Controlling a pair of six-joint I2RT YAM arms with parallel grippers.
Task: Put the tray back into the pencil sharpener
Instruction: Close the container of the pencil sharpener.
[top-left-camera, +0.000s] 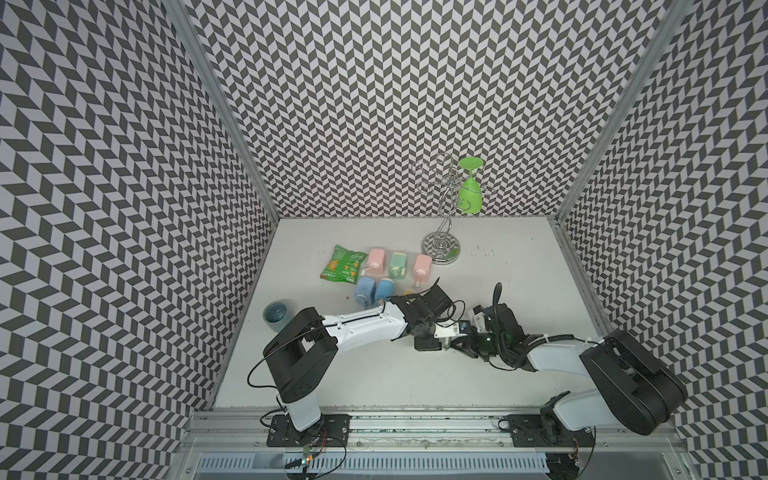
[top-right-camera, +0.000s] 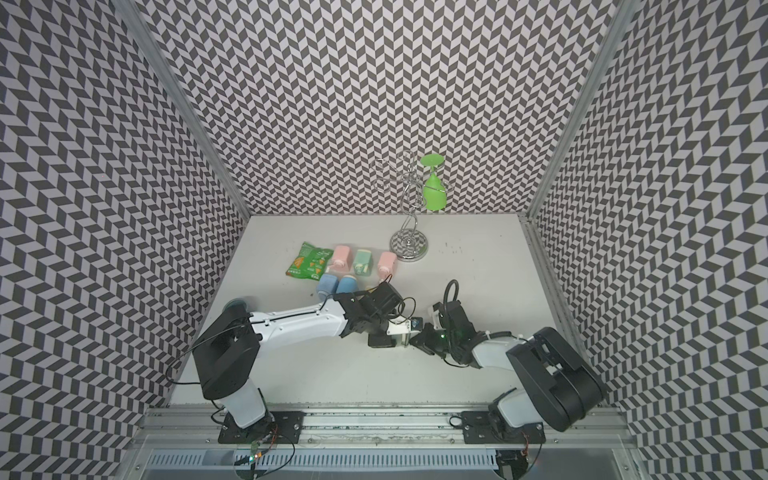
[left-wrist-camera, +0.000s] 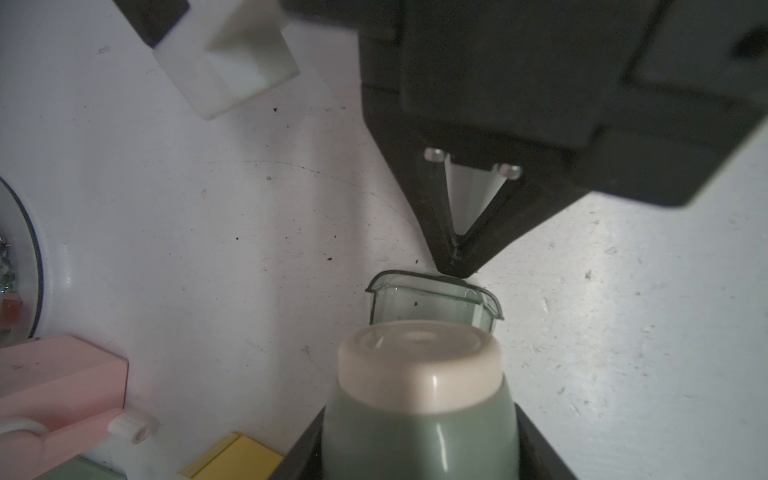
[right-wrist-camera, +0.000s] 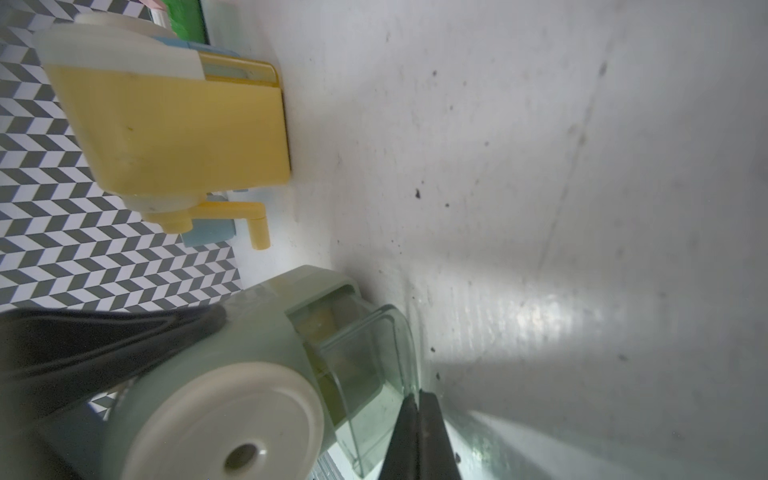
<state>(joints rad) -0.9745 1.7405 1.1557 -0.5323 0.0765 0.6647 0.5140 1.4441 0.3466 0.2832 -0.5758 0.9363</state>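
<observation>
The sage-green pencil sharpener (left-wrist-camera: 419, 399) with its cream cap is held off the table, my left gripper (left-wrist-camera: 419, 453) shut on its body with a black finger on either side. The clear tray (left-wrist-camera: 432, 303) sits partly inside the sharpener's slot, and its outer end sticks out. In the right wrist view the pencil sharpener (right-wrist-camera: 232, 374) and tray (right-wrist-camera: 365, 365) are close up. My right gripper (right-wrist-camera: 417, 401) is shut with nothing in it, its tip (left-wrist-camera: 455, 266) resting against the tray's outer face. In both top views the grippers meet mid-table (top-left-camera: 455, 338) (top-right-camera: 409, 332).
A yellow sharpener (right-wrist-camera: 178, 124) lies close behind the held one. Several pink, green and blue sharpeners (top-left-camera: 376, 259) and a green snack bag (top-left-camera: 343, 266) lie further back. A chrome rack (top-left-camera: 442, 245) holds a green glass (top-left-camera: 469, 187). A blue-grey cup (top-left-camera: 276, 316) stands at the left.
</observation>
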